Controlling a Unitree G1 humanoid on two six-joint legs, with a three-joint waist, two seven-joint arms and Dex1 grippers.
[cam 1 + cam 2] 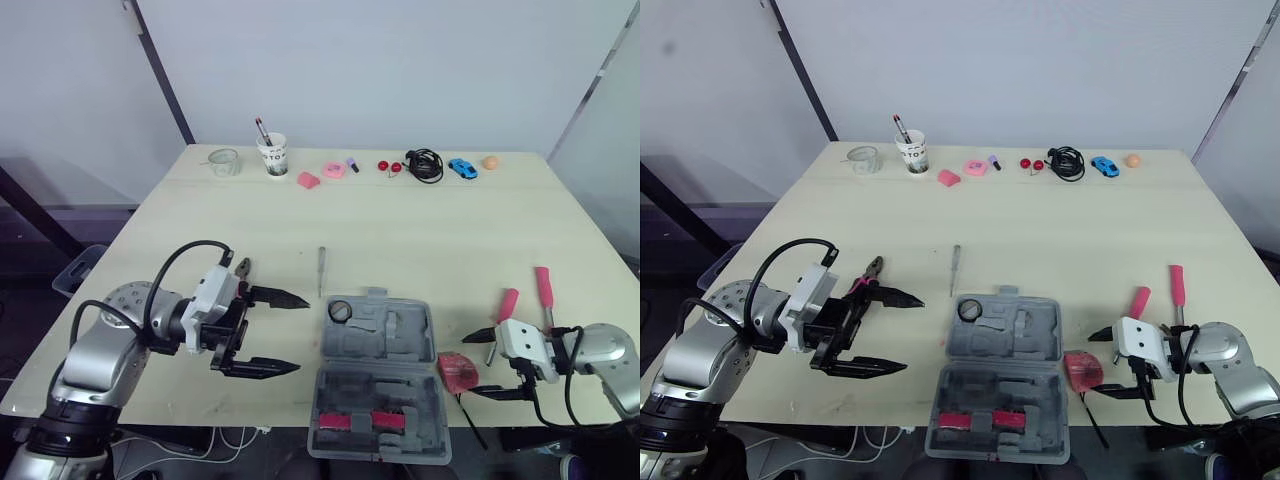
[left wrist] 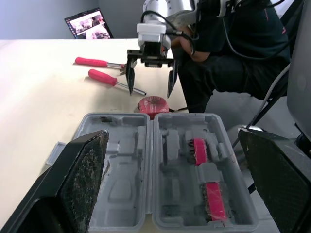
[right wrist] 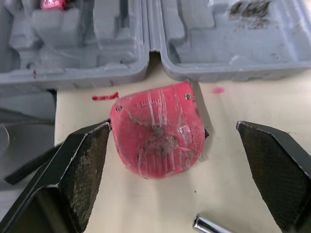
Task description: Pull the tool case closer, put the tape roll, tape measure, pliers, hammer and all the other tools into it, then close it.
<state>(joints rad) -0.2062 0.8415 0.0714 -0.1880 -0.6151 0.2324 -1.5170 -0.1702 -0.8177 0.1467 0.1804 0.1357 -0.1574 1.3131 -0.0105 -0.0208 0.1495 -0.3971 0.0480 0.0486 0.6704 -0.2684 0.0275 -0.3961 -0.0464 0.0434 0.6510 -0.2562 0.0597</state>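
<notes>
Both spread, left tool (image 1: 303,334) and right tool (image 1: 1093,365) flank the open tool case (image 1: 385,335) (tape measure (image 1: 458,371) by the right).

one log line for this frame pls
tool case open, tape roll inside | right gripper open around tape measure | left gripper open, near pliers

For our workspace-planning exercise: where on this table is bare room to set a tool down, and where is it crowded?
Free: the wide middle of the table, between the back row ending at the small orange ball and the tool case; the left side beyond the pliers. Crowded: right of the case, where tape measure, right gripper and screwdrivers cluster.
</notes>
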